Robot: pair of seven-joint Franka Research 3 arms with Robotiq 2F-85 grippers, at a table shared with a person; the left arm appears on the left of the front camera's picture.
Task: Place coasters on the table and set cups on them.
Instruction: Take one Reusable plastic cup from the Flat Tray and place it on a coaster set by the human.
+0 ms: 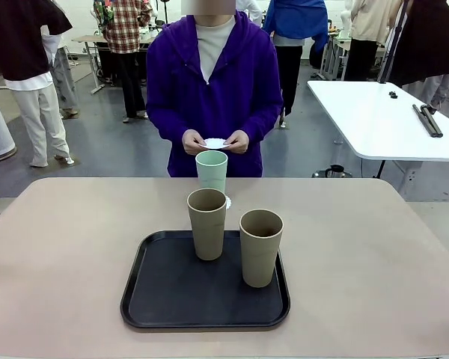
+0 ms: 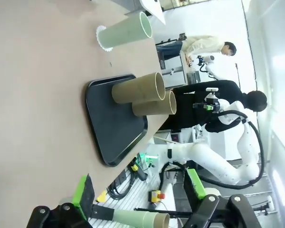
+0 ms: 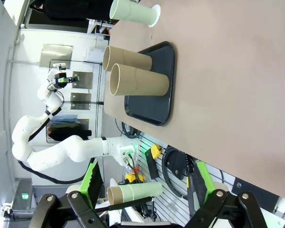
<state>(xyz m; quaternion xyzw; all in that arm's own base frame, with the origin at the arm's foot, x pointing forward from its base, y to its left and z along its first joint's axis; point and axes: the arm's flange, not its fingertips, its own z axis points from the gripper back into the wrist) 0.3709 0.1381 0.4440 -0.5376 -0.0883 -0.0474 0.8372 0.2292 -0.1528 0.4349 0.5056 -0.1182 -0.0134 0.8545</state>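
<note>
A pale mint cup (image 1: 211, 170) stands upright on a white lacy coaster (image 1: 227, 202) on the beige table (image 1: 60, 247), just beyond the black tray (image 1: 165, 292). Two taupe cups (image 1: 207, 223) (image 1: 260, 247) stand on the tray. The person at the far side holds another coaster (image 1: 215, 143) in both hands. In the left wrist view, my left gripper (image 2: 137, 187) is open and off the table's near edge, with the mint cup (image 2: 126, 33), its coaster (image 2: 102, 38) and both taupe cups (image 2: 137, 89) far ahead. My right gripper (image 3: 147, 190) is open too, far from the taupe cups (image 3: 140, 80).
A white table (image 1: 382, 120) with black items stands at the back right. Several people stand behind. A small kettle (image 1: 334, 171) sits on the floor. Bare tabletop lies on both sides of the tray.
</note>
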